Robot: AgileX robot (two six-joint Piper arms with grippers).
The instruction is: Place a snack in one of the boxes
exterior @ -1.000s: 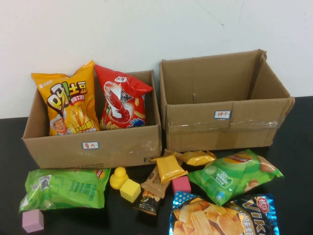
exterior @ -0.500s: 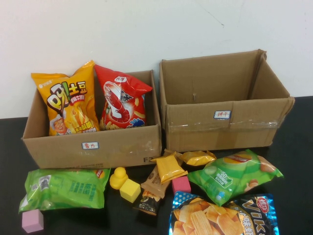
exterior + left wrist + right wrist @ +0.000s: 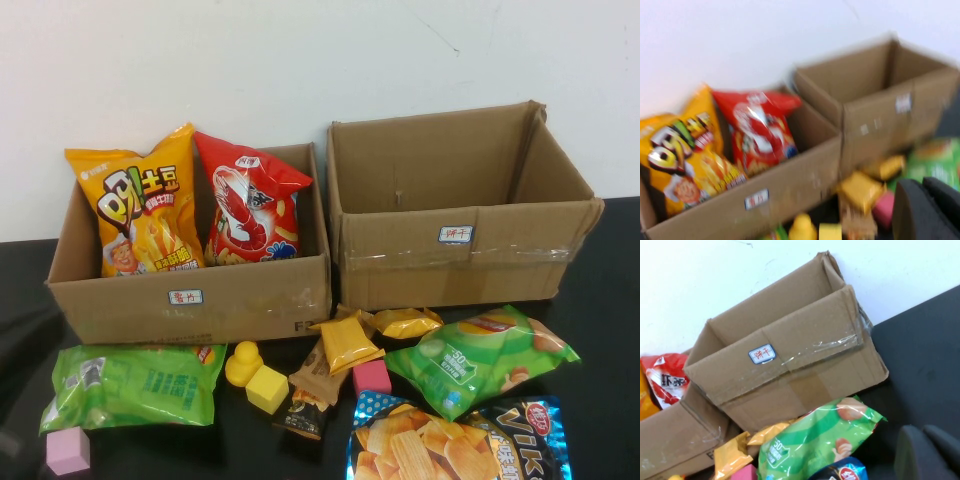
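Note:
Two open cardboard boxes stand at the back. The left box (image 3: 190,300) holds an orange chip bag (image 3: 140,215) and a red shrimp-cracker bag (image 3: 250,205). The right box (image 3: 460,260) looks empty. In front lie a green bag (image 3: 135,385), another green bag (image 3: 480,355), a blue chip bag (image 3: 460,440) and small yellow packets (image 3: 345,342). My left gripper (image 3: 927,210) shows in the left wrist view, shut and empty, above the snacks. My right gripper (image 3: 929,452) shows only in the right wrist view, shut and empty, over the dark table beside the green bag (image 3: 820,440).
A yellow duck (image 3: 242,362), a yellow block (image 3: 267,388) and pink blocks (image 3: 370,377) (image 3: 68,452) lie among the snacks. A brown packet (image 3: 312,375) and a dark packet (image 3: 300,415) lie in the middle. A white wall stands behind the boxes.
The snacks and boxes have not moved. A faint grey shape has come in at the lower left edge of the high view.

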